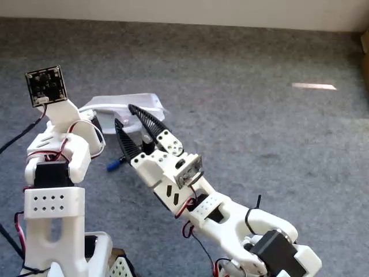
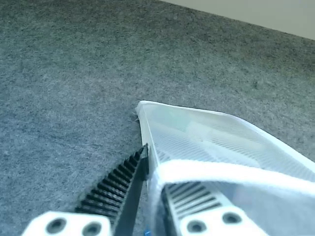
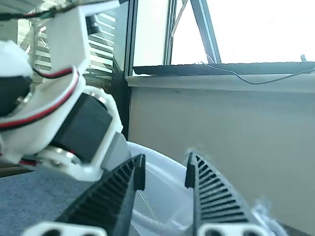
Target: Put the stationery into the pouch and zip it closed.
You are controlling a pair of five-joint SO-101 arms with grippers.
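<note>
Grey carpet (image 1: 259, 115) is lying under both arms, with a pale wall (image 3: 221, 128) and a bright window (image 3: 236, 29) rising behind it. The left gripper (image 2: 150, 164) is pinching the white mesh pouch (image 2: 211, 137) by its rim. The right gripper (image 3: 165, 160) is holding its fingers parted and empty just before the pouch's open mouth. The pouch's long axis is running crosswise beyond those fingertips, mouth facing them.

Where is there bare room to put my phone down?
The broad carpet to the picture's right of the pouch is bare. It is crowded at the pouch, with the left arm, right arm and a blue pen close by.
</note>
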